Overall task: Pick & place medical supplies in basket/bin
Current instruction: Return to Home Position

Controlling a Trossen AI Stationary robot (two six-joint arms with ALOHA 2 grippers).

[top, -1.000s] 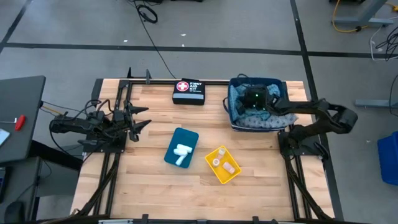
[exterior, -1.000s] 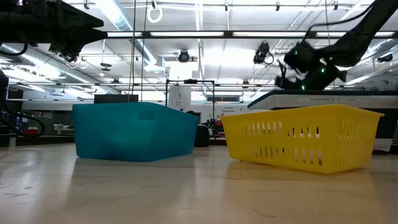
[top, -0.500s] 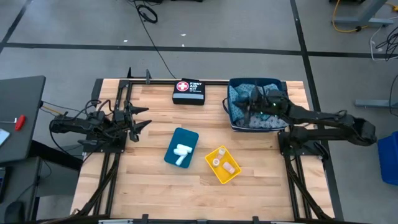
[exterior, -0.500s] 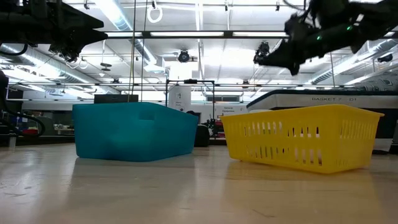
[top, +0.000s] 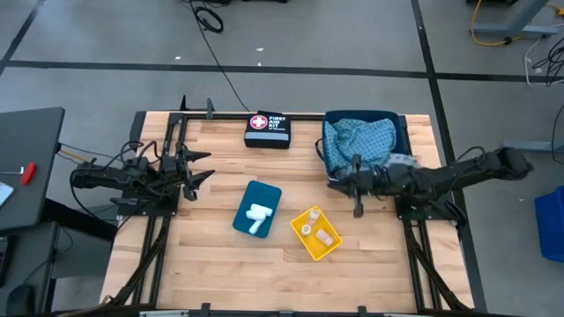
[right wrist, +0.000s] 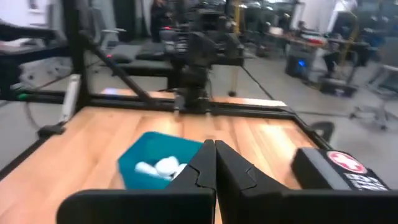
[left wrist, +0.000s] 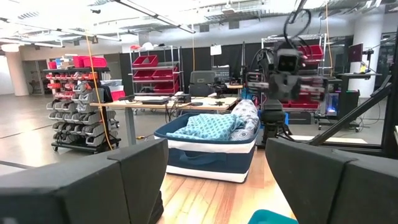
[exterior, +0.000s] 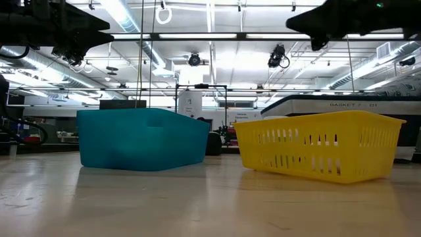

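The right pincer point(right wrist: 214, 146), closed and empty, hung beside the blue bin point(top: 361, 113) holding the cloths point(top: 357, 136). The left pincer point(top: 208, 166) sat wide at the left edge of the bench point(top: 220, 273).

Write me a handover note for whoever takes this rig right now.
Left gripper: open, empty, at the table's left edge.
Right gripper: shut, empty, raised between the laundry bin and yellow basket.
Done: cloths in the laundry bin, white rolls in the teal bin, vials in the yellow basket.
Left: likely just bringing the right arm home; leave the first aid pouch on the table.
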